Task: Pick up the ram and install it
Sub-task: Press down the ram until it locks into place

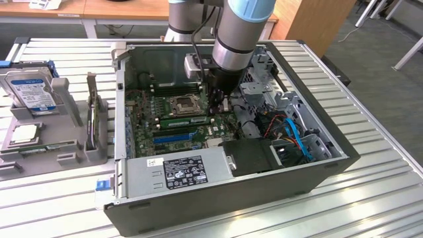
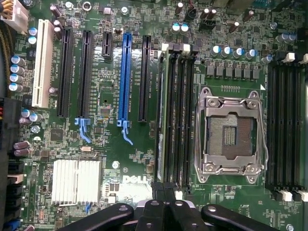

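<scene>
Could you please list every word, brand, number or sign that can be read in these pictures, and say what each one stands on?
"DELL": white letters on the green motherboard, beside the silver heatsink.
Black label on the power supply: dense print and marks, too small to read.
Blue-and-white label on the hard drive: blurred, unreadable.
Small white print beside the black expansion slots: too small to read.

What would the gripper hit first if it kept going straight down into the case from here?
Probably the ram seated in the slot beside the CPU socket; the shut gripper sits over that stick's end, though depth is unclear.
</scene>
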You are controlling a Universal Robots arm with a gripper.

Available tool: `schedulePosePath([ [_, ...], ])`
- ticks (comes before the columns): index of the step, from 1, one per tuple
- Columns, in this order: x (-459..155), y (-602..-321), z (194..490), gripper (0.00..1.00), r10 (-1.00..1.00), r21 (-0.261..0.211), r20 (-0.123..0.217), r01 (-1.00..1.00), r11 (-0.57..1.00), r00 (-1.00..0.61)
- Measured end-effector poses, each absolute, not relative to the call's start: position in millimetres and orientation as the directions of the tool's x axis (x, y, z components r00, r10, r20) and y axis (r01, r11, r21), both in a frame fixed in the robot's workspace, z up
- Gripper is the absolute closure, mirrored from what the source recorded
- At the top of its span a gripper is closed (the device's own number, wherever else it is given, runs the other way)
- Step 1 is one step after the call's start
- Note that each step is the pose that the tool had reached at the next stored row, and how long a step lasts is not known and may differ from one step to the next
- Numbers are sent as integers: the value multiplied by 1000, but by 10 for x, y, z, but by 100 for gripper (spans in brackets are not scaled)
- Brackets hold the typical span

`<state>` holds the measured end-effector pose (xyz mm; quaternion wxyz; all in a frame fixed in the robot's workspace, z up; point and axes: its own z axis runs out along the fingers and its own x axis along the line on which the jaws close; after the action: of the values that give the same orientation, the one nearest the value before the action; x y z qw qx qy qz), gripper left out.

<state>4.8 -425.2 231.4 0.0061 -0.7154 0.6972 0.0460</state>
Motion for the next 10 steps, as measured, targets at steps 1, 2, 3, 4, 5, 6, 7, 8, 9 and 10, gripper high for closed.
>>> schedulePosePath([
  [1, 48, -4252, 2314, 90, -997, 56, -74, -998, -28, 23],
  [2, 48, -4252, 2314, 90, -997, 56, -74, -998, -28, 24],
  [3, 48, -4252, 2314, 90, -997, 56, -74, -998, -28, 24],
  [4, 49, -4250, 2312, 90, -997, 55, -74, -998, -28, 24],
  [5, 49, -4244, 2310, 90, -997, 55, -75, -998, -28, 24],
  [6, 49, -4238, 2309, 90, -997, 55, -75, -998, -28, 24],
  [7, 49, -4233, 2308, 90, -997, 55, -74, -998, -28, 24],
  [8, 49, -4232, 2307, 90, -997, 55, -74, -998, -28, 24],
  [9, 49, -4232, 2307, 90, -997, 55, -74, -998, -28, 24],
  [10, 48, -4232, 2307, 90, -997, 56, -74, -998, -28, 24],
])
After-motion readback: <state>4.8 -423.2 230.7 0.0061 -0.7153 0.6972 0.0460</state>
